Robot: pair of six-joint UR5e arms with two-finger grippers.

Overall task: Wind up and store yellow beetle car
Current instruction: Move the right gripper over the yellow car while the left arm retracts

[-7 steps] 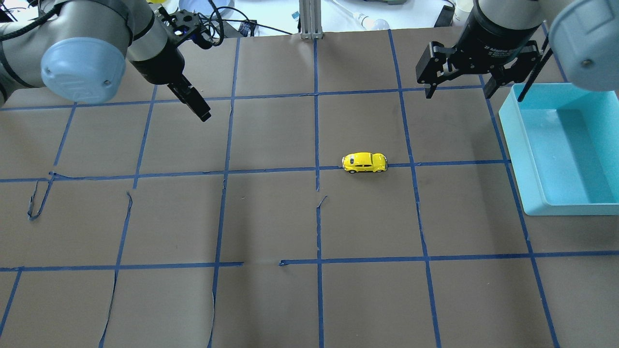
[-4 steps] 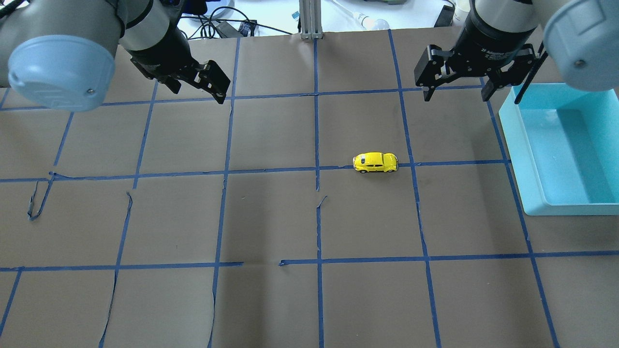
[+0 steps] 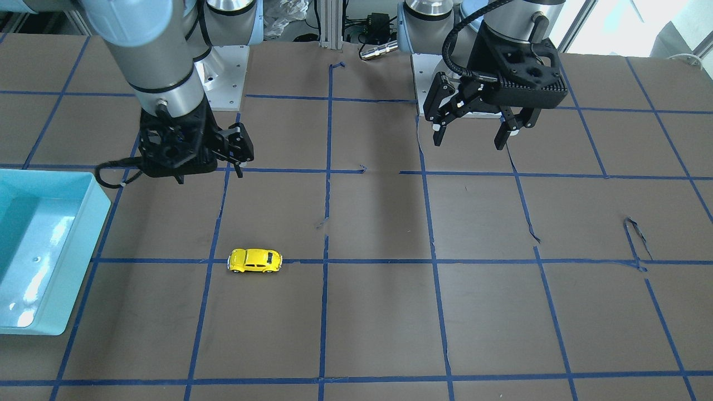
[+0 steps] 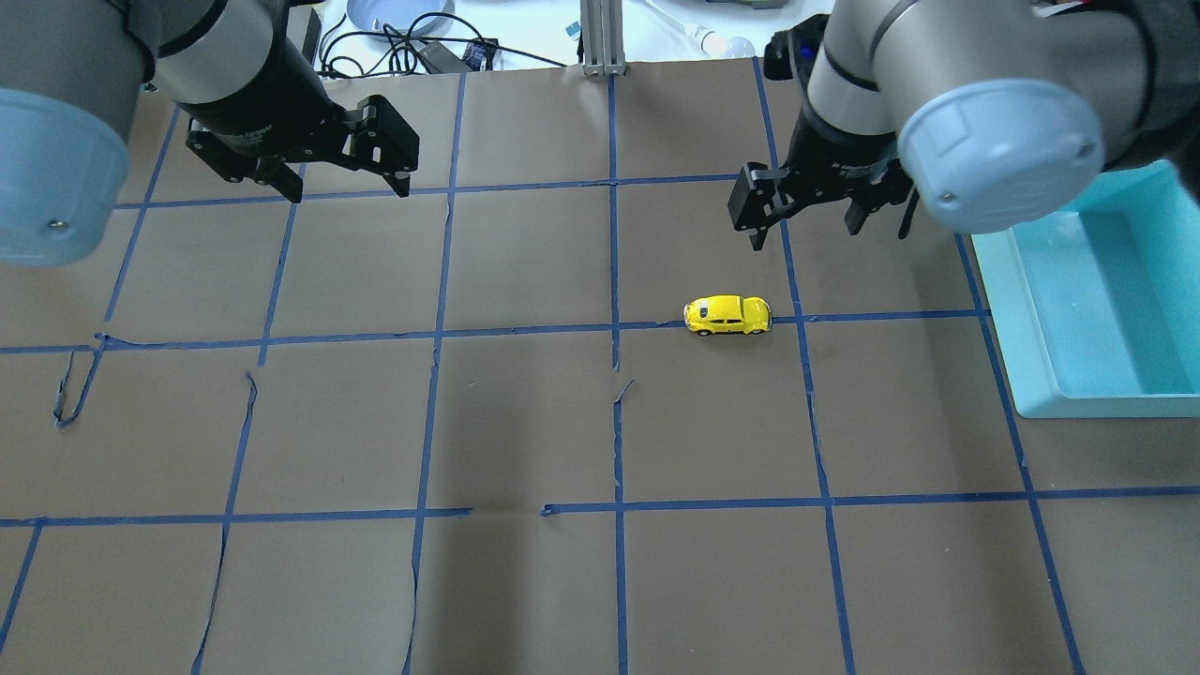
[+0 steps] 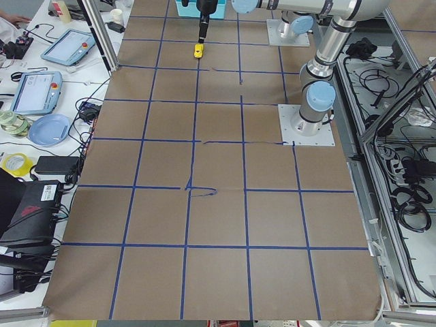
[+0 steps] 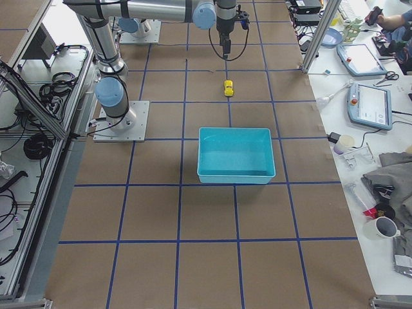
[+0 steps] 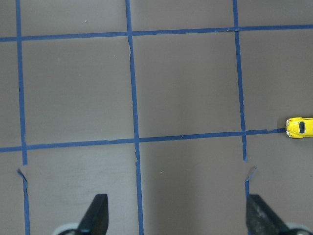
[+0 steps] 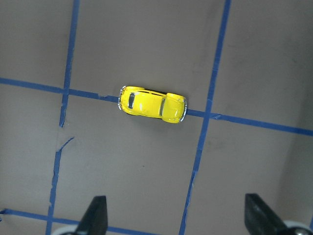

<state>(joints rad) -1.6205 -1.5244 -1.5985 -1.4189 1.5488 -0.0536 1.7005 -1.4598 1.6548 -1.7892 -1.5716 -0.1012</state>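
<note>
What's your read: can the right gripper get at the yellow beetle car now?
Probably yes. The right gripper hangs open near the yellow beetle car, which sits alone on the taped paper; nothing lies between them.

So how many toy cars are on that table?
1. The yellow beetle car sits on a blue tape line, out in the open, apart from the turquoise bin; nothing seems to hide another.

The table is covered with brown paper, divided into squares by blue tape lines. Along one long side of the table a white bench is set, where tablets and a blue plate are laid. Along the table's opposite side, black cables are coiled.
</note>
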